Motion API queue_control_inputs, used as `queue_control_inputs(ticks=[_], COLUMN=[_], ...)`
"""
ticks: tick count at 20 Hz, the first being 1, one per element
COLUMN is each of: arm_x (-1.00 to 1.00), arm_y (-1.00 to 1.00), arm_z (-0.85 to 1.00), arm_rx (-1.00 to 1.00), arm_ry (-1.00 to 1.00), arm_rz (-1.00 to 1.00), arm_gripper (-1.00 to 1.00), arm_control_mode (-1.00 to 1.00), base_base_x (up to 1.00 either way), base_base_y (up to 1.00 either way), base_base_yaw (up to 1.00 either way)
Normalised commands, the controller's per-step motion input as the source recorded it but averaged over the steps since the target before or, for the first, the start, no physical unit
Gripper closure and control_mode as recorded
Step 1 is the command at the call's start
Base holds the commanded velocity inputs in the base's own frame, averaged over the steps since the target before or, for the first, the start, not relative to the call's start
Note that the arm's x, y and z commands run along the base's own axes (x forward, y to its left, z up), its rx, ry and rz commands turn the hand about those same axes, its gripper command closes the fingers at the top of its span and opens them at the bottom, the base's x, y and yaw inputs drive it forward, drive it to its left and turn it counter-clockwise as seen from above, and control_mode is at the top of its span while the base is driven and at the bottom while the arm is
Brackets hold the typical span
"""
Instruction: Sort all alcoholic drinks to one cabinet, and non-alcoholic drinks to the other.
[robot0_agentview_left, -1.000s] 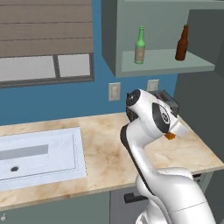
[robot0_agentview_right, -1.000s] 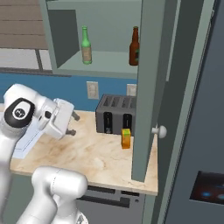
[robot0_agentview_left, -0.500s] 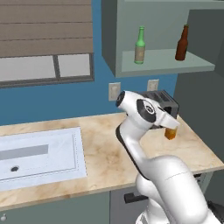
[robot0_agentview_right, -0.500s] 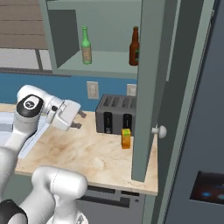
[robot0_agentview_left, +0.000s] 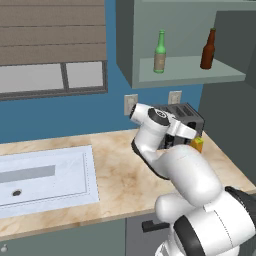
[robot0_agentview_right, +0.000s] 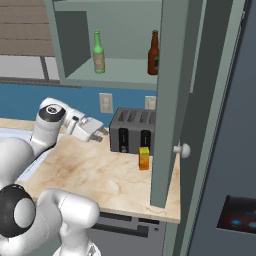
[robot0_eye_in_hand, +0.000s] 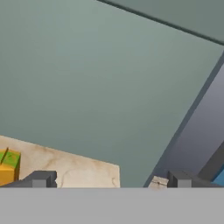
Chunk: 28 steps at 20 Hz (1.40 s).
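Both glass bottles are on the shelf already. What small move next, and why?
Probably swing the open gripper right and down toward the orange carton. It stands unheld on the counter in front of the toaster, off to one side in the hand view.

Glossy glass bottles (robot0_agentview_right: 98, 51), seemingly marbled counter (robot0_agentview_right: 95, 172)

The arm (robot0_agentview_left: 180, 170) is glossy white, built of fat rounded segments that swell like smooth shells; dark, near-black rings and round end caps mark the joints, 1 cap (robot0_agentview_right: 51, 112) showing a pale centre disc; the hand (robot0_agentview_right: 89, 128) is a blockier white-grey housing; 2 small dark grey square finger tips (robot0_eye_in_hand: 41, 178) end it.
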Motion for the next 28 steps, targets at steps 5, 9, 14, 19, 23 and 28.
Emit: queue_control_inputs(ticks=[5, 9, 14, 19, 23, 28], arm_x=[0.09, 0.08, 0.1, 0.12, 0.04, 0.0], arm_y=[-0.4, -0.32, -0.17, -0.05, -0.01, -0.11], arm_z=[-0.4, -0.4, -0.3, -0.18, -0.15, -0.19], arm_rx=[0.0, 0.02, 0.02, 0.0, 0.0, 0.0], arm_ry=[0.0, 0.0, 0.0, -0.02, -0.03, -0.04], arm_rz=[0.0, 0.0, 0.0, 0.0, 0.0, 0.0], arm_gripper=[-1.0, -1.0, -1.0, -1.0, -1.0, -1.0], arm_control_mode=[-1.0, -1.0, -1.0, -1.0, -1.0, -1.0], base_base_x=[0.0, 0.0, 0.0, 0.0, 0.0, 0.0], base_base_y=[0.0, 0.0, 0.0, 0.0, 0.0, 0.0], base_base_yaw=[0.0, 0.0, 0.0, 0.0, 0.0, 0.0])
